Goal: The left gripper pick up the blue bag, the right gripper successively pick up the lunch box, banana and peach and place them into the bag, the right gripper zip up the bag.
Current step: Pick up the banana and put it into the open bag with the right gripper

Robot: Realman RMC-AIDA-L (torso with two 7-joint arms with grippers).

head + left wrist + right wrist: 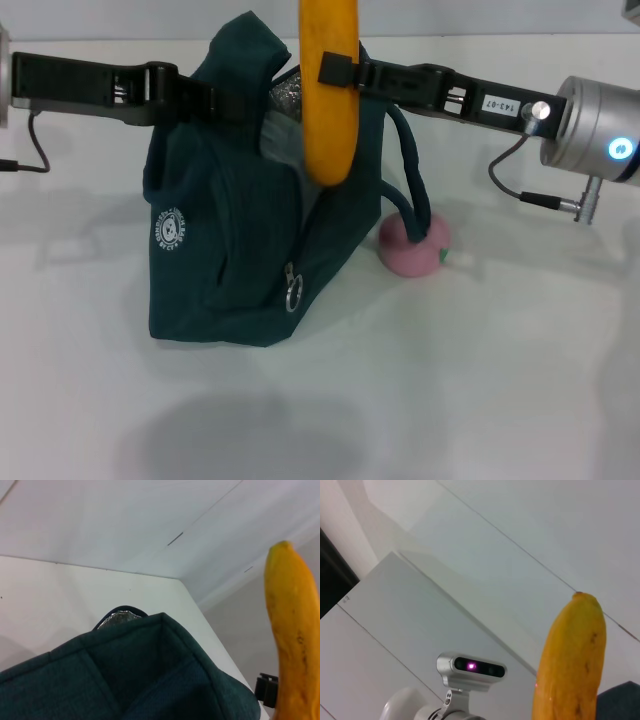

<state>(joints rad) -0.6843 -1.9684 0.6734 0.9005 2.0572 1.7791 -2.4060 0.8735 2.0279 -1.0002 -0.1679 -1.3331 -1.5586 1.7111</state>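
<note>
Now you're midway: the bag [235, 220] stands open on the table [480, 380], its rim pinched by your left gripper [205, 100]. Your right gripper [340, 72], reaching in level, clamps the banana [330, 90] upright over the opening. What looks like the box sits inside; the peach [412, 244] waits beside the bag, zipper undone.

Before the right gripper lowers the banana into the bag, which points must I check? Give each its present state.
1. Right gripper shut on the banana: ok.
2. Banana hangs upright over the mouth of the blue bag: ok.
3. Left gripper holds the bag's top edge: ok.
4. Bag mouth open, foil lining visible: ok.
5. Lunch box already inside: cannot tell.
6. Peach on the table, beside the bag, clear of the path: ok.
</note>
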